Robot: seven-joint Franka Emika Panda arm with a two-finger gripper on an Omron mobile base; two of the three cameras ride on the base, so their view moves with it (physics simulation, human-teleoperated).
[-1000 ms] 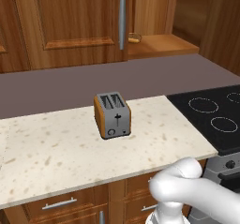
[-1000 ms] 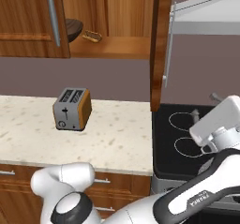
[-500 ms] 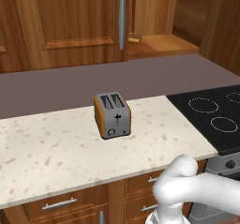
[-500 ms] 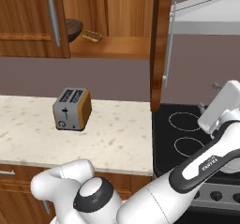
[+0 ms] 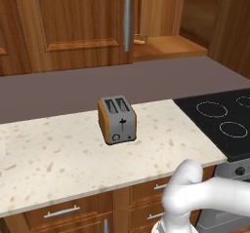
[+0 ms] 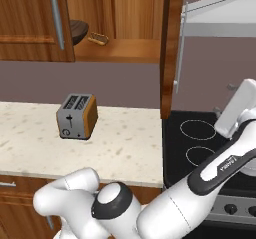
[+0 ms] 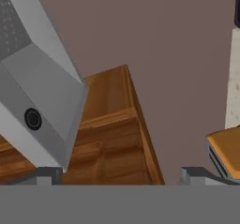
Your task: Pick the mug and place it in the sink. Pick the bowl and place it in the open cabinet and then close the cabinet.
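- The bowl sits on the shelf inside the cabinet, at the left end and half hidden behind the shut left door. So I judge that closing is the step left.
- The cabinet's open door stands swung out into the room. From the right base view it is seen nearly edge-on, at the right side of the opening.
- Its long bar handle runs upright on the face turned toward the stove.
- The claw hangs on that same outer side, to the right of the door and above the stove. Its jaws are spread wide and hold nothing.
- In the hand view the door's wooden panel lies straight ahead between the two tips, with the grey hood at one side. Claw and door look apart, not touching.
- As I see it, the door lies to the left of the claw, so a push leftward on the outer face should swing it toward the opening.
- Farther left, the toaster stands on the surface, below the shelf and well out of the door's sweep.
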